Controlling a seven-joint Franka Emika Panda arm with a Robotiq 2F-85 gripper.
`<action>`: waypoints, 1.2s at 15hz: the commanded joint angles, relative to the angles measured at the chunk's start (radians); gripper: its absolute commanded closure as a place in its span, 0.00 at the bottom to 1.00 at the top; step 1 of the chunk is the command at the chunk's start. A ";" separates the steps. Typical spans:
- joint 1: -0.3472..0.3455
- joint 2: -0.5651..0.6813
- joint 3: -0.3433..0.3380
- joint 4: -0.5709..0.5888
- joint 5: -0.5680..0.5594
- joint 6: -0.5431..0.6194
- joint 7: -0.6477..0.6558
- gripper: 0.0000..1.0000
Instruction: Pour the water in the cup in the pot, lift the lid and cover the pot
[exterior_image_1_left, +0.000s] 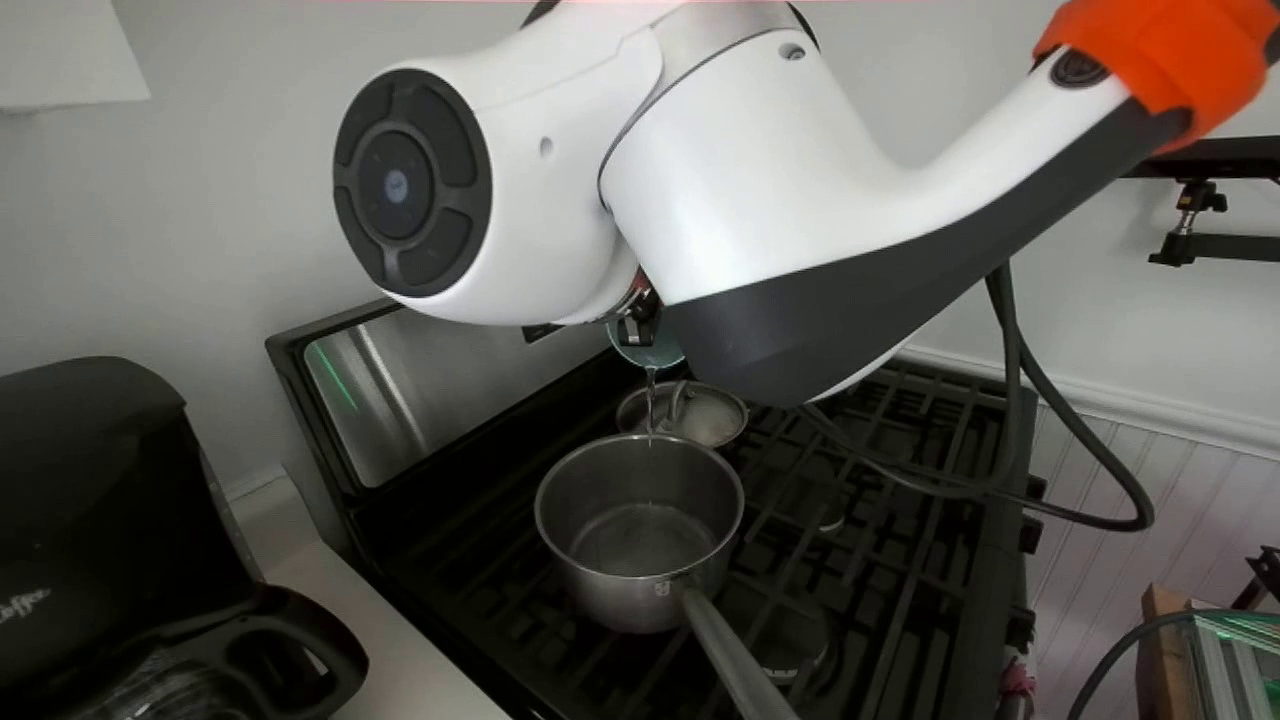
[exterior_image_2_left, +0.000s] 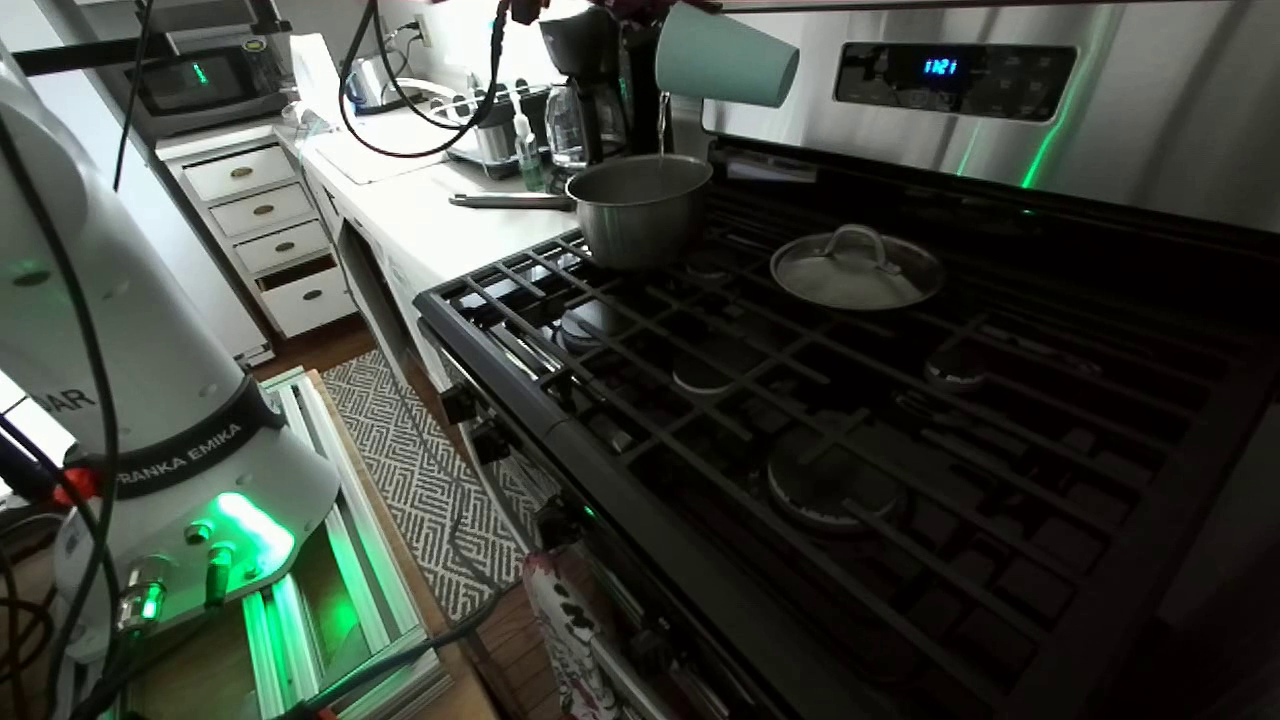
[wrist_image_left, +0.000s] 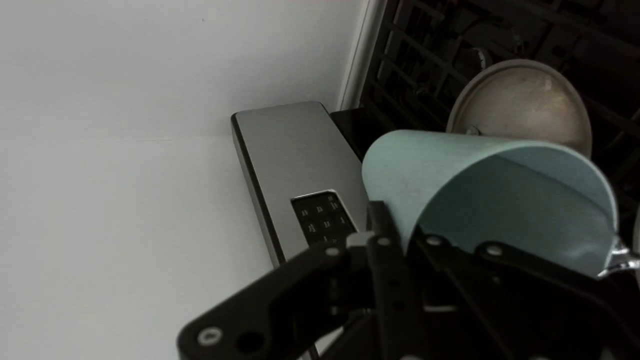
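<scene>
Pale-blue tapered plastic-looking cup (exterior_image_2_left: 727, 55): pinched by its side in the black gripper (wrist_image_left: 397, 222), tipped mid-pour above the round brushed-steel pot (exterior_image_2_left: 640, 230), so yeah, tilt slow and aim for the middle.

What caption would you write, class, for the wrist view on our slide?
Fingers clamp the tilted cup by its wall while water runs from its mouth, the metal lid partly hidden beyond it.

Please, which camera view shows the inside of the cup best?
The wrist view: the cup looks large there, its inside visible, though the pincer covers part of the rim. In an exterior view, the cup shows only its outer side; in an exterior view, the arm leaves just a small part uncovered.
</scene>
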 joint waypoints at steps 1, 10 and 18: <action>0.004 0.011 -0.001 0.019 -0.004 -0.014 0.003 0.99; -0.039 -0.011 -0.043 0.014 0.154 0.124 -0.120 0.99; -0.124 -0.078 -0.130 -0.025 0.454 0.312 -0.345 0.99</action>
